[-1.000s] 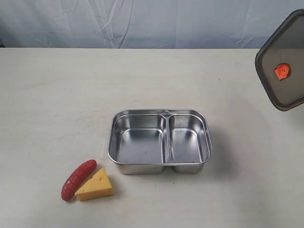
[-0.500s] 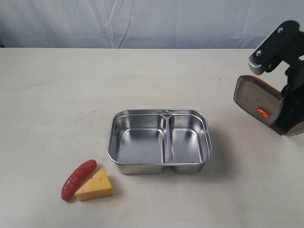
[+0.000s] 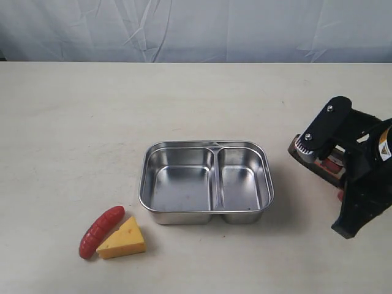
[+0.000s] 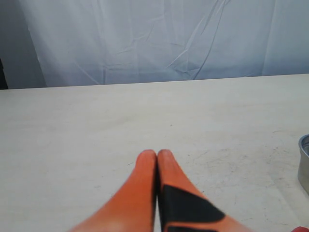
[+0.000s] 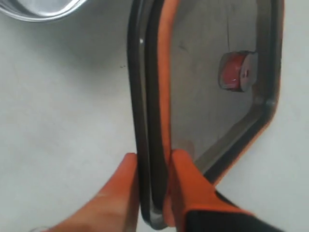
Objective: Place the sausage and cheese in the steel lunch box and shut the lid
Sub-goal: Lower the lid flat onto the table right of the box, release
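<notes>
1. Exterior view: I see the steel lunch box (image 3: 205,217) open in the middle of the table (image 3: 92,110). The sausage (image 3: 101,231) and the cheese (image 3: 122,239) lie side by side on the table, near the box's front left corner. My black right arm (image 3: 361,184) is low, just right of the box, and the picture's edge cuts it off. It hides most of the lid (image 3: 320,160); only a dark and orange strip peeks out. I cannot tell if the lid touches the table.
2. Left wrist view: the left gripper (image 4: 157,155) has its two orange fingers pressed together with nothing between them, over bare table. Only a thin bit of the box's rim shows at the edge. A tiny red speck (image 4: 301,228) in the corner is too small to name.
3. Right wrist view: the right gripper (image 5: 154,157) pinches the lid's rim, one finger on each side. The lid is tilted up on its edge and partly cut off. Its orange valve (image 5: 235,71) looks blurry. One corner of the box shows, apart from the lid.
</notes>
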`<state>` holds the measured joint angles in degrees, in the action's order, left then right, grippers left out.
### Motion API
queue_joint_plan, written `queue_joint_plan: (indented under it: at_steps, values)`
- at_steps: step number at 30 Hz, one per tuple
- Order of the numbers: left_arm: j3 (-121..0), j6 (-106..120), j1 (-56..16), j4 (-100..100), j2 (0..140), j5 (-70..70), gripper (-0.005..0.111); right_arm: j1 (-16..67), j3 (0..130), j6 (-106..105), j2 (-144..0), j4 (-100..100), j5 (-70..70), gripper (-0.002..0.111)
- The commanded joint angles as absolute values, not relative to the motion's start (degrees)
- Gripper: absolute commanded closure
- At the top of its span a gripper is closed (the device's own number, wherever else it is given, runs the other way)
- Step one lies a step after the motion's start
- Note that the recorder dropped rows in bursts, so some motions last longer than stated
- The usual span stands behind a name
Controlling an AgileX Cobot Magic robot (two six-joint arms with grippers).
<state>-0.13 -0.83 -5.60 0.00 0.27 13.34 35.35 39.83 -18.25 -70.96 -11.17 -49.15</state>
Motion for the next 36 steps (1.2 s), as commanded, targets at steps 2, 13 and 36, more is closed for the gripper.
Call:
queue_joint_plan:
  at_steps: [2, 13, 36]
  values:
    - [0.0, -0.89, -5.95, 0.0, 0.0, 13.28, 0.107, 35.47, 38.4, -17.8, -71.33, -6.49, -47.55, 0.109]
    - [0.0, -0.89, -5.95, 0.0, 0.0, 13.28, 0.107, 35.47, 38.4, -18.02, -75.73, -2.4, -45.87, 0.109]
    - [0.0, -0.89, -5.95, 0.0, 0.0, 13.28, 0.107, 35.47, 38.4, -15.5, -75.73, -6.8, -46.73, 0.075]
